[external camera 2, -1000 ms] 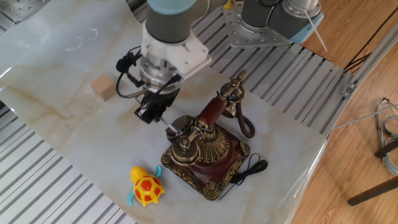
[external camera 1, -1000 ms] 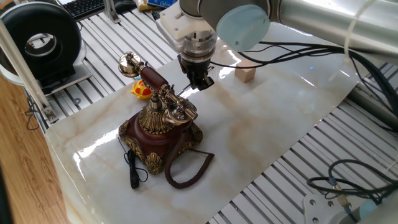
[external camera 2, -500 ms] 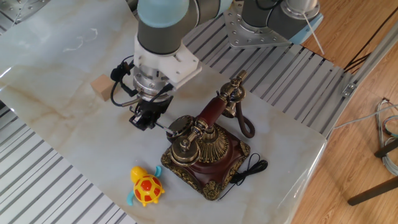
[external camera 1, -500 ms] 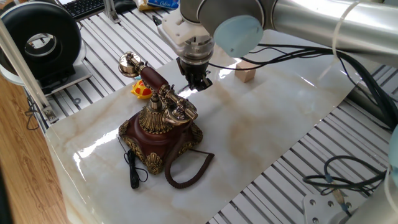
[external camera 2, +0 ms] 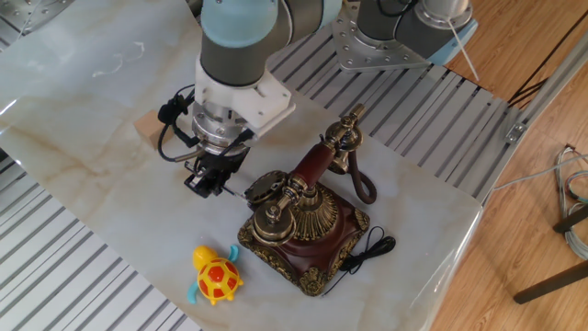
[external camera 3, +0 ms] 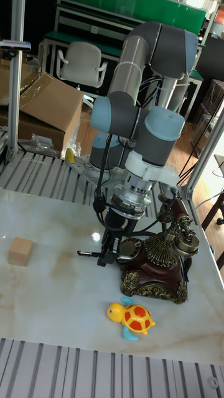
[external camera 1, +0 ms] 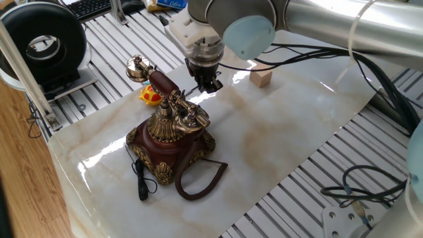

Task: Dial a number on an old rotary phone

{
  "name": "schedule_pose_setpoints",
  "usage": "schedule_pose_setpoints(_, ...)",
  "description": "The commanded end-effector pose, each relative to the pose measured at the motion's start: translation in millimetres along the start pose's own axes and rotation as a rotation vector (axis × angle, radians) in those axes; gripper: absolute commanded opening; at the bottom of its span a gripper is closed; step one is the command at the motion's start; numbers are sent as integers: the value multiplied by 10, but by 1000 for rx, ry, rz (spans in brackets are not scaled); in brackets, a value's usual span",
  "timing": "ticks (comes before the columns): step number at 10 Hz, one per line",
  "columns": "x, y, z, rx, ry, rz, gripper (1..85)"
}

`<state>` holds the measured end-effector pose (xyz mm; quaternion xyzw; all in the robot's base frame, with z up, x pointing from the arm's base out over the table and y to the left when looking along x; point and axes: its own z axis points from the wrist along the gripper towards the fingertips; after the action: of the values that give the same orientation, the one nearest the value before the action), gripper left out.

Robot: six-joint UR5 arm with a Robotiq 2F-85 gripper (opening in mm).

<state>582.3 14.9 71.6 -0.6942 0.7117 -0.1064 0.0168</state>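
The old rotary phone (external camera 1: 170,142) (external camera 2: 310,228) (external camera 3: 160,264) stands on the marble sheet with its red-and-brass handset (external camera 1: 162,82) (external camera 2: 317,161) lying in the cradle. My gripper (external camera 1: 208,85) (external camera 2: 204,180) (external camera 3: 109,254) hangs just beside the phone's dial side, shut on a thin silver stylus (external camera 2: 233,191). The stylus slants down toward the dial (external camera 2: 265,187) (external camera 3: 129,249). Its tip sits at the dial's rim; whether it is in a finger hole is unclear.
A yellow toy turtle (external camera 1: 151,96) (external camera 2: 216,277) (external camera 3: 134,318) lies near the phone. A wooden block (external camera 1: 262,79) (external camera 2: 147,130) (external camera 3: 20,251) sits farther off. The brown cord (external camera 1: 200,177) and a black cable (external camera 1: 139,180) trail from the base. Slotted aluminium table (external camera 1: 370,158) surrounds the marble sheet.
My gripper has shifted a little away from the phone's front along the dial's edge, carrying the stylus with it. The phone and handset have stayed put.
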Motion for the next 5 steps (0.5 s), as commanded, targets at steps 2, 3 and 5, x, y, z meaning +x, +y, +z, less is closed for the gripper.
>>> schedule_pose_setpoints(2, 136, 208, -302, -17, 34, 34, 13)
schedule_pose_setpoints(3, 182, 303, -365, -26, 42, 62, 13)
schedule_pose_setpoints(5, 310, 332, -435, -16, 72, 68, 13)
